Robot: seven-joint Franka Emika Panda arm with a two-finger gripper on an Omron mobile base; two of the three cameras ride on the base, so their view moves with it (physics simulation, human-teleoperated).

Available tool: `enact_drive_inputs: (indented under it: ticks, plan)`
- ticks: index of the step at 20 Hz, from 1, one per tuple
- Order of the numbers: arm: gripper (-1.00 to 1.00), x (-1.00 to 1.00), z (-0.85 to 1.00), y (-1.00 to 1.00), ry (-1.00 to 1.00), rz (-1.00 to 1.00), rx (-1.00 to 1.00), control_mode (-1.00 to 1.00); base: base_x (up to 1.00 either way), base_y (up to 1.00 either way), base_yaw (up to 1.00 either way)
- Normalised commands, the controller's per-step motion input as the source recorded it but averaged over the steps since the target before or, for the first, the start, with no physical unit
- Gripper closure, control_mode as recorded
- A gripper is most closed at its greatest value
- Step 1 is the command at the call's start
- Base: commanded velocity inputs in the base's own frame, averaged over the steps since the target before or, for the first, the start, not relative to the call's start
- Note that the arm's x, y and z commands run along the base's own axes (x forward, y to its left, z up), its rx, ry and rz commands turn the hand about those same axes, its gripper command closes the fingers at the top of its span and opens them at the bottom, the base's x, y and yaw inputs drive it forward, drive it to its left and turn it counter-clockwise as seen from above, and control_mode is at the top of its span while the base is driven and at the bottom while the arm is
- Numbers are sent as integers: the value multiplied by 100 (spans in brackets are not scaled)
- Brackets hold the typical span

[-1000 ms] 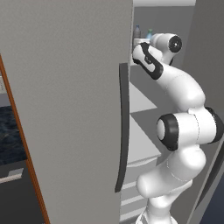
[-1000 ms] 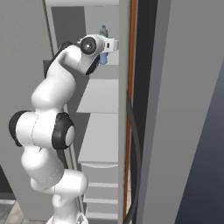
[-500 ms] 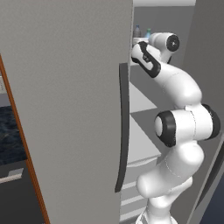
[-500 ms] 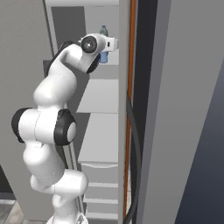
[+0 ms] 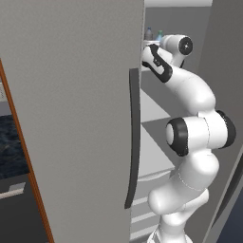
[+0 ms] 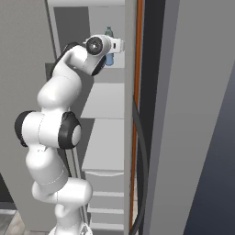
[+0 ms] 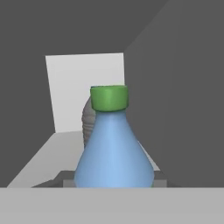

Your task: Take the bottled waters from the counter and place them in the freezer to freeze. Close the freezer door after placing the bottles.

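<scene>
The tool is clamped on the blue bottle, holding it upright at the front edge of the freezer's top shelf, with the grey bottle just behind it. This looks like the placing step; next, let go, back out, and shut the freezer door.

You're looking at a pale blue bottle of smooth, faintly glossy plastic, its green cap plain and smooth. Behind it the grey bottle shows a ridged, dull plastic body. Your freezer door is matt grey with a light grain, its handle dark and smooth. The shelves read as flat matt white. The arm's shell is glossy white plastic.
</scene>
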Motion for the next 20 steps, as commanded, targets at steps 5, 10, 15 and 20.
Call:
enact_drive_inputs:
  ticks: [5,10,15,20]
  plan:
    - [100,1,-1,0,0,0,0,-100,0,0,0]
    - [100,0,-3,0,-1,0,0,-100,0,0,0]
    - [100,0,0,0,0,0,0,-100,0,0,0]
    - [-100,0,0,0,0,0,0,-100,0,0,0]
